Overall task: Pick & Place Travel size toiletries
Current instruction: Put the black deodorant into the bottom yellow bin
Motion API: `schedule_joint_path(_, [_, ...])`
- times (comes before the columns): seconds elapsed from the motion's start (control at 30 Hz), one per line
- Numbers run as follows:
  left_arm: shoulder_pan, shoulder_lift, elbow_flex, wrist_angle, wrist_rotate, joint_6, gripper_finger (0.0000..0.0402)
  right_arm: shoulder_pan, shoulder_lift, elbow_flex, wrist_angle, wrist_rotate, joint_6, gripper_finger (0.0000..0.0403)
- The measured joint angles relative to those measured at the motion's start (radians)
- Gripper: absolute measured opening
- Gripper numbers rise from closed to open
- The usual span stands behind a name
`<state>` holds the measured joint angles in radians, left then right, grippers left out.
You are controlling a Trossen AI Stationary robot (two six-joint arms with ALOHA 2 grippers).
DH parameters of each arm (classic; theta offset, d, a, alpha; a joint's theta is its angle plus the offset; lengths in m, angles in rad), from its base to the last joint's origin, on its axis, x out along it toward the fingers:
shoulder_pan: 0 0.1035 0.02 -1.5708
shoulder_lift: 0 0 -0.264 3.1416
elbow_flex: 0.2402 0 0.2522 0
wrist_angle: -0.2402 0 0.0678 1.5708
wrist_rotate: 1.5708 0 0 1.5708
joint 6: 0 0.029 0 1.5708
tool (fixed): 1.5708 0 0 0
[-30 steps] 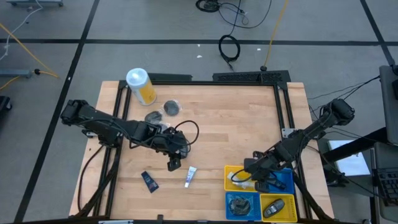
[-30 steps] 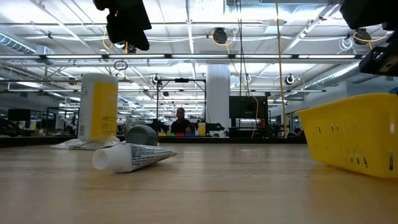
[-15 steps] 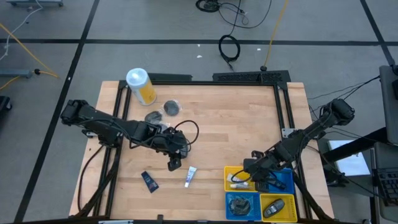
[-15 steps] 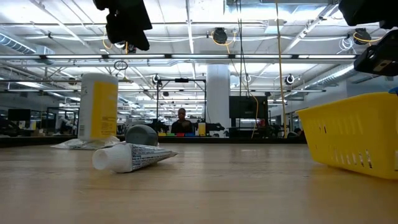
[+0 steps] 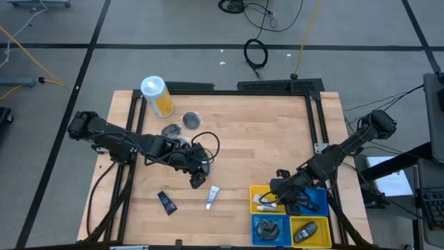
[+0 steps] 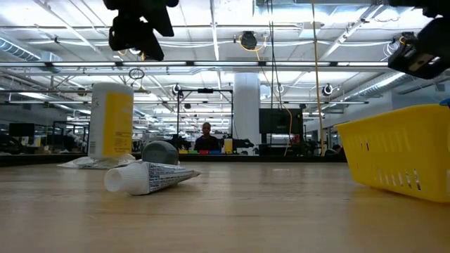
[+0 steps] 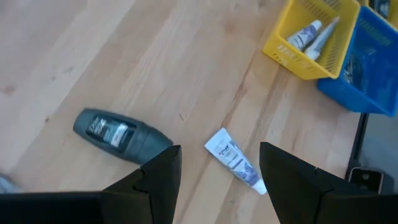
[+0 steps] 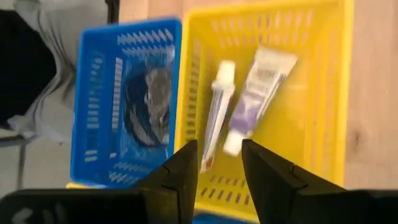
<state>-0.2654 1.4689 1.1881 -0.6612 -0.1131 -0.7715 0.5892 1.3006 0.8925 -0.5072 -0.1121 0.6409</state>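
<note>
L gripper (image 5: 199,180) shifts slightly right, toward white tube (image 5: 212,197). R gripper (image 5: 275,195), fingers apart, edges left over yellow bin (image 5: 254,191), two tubes now visible inside.

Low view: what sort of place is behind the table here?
Probably a big open lab or industrial hall: rows of ceiling strip lights, a white column, and a person at a far workstation. Cables lie on the tiled floor.

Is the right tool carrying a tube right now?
No. In the right wrist view the right tool is open and empty above the yellow bin, where two white tubes already lie.
</note>
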Motion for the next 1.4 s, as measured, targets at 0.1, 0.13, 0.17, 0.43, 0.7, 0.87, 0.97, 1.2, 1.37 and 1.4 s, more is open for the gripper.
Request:
schedule_joint_path(0.1, [-0.012, 0.001, 0.0, -0.016, -0.017, -0.068, 0.0214, 0.0, -0.001, 0.0, 0.047, 0.017, -0.038, 0.0116])
schedule_joint_path(0.13, [-0.019, 0.001, -0.002, -0.017, -0.026, -0.096, 0.0214, 0.0, -0.001, 0.0, 0.057, 0.023, -0.053, 0.0116])
schedule_joint_path(0.17, [-0.023, 0.001, -0.008, -0.016, -0.035, -0.123, 0.0214, 0.0, -0.001, 0.0, 0.068, 0.032, -0.065, 0.0116])
schedule_joint_path(0.43, [-0.045, 0.05, -0.033, -0.047, -0.125, -0.344, 0.0214, -0.025, -0.001, 0.0, 0.109, 0.041, -0.125, 0.0114])
schedule_joint_path(0.7, [0.016, 0.181, -0.034, -0.019, -0.014, -0.425, 0.0214, -0.04, -0.001, 0.0, 0.114, 0.038, -0.161, 0.0114])
schedule_joint_path(0.87, [0.079, 0.204, -0.034, -0.021, 0.034, -0.394, 0.0214, -0.04, -0.001, 0.0, 0.114, 0.038, -0.173, 0.0114])
schedule_joint_path(0.97, [0.108, 0.204, -0.034, -0.029, 0.038, -0.391, 0.0214, -0.039, -0.001, 0.0, 0.114, 0.038, -0.175, 0.0114])
schedule_joint_path(1.2, [0.155, 0.204, -0.034, -0.028, 0.069, -0.363, 0.0227, -0.038, -0.001, 0.0, 0.113, 0.038, -0.2, 0.0114])
schedule_joint_path(1.37, [0.165, 0.204, -0.034, -0.028, 0.071, -0.396, 0.0265, -0.038, -0.001, 0.0, 0.113, 0.038, -0.212, 0.0114])
schedule_joint_path(1.4, [0.165, 0.204, -0.034, -0.029, 0.07, -0.41, 0.0273, -0.038, -0.001, 0.0, 0.113, 0.038, -0.212, 0.0114])
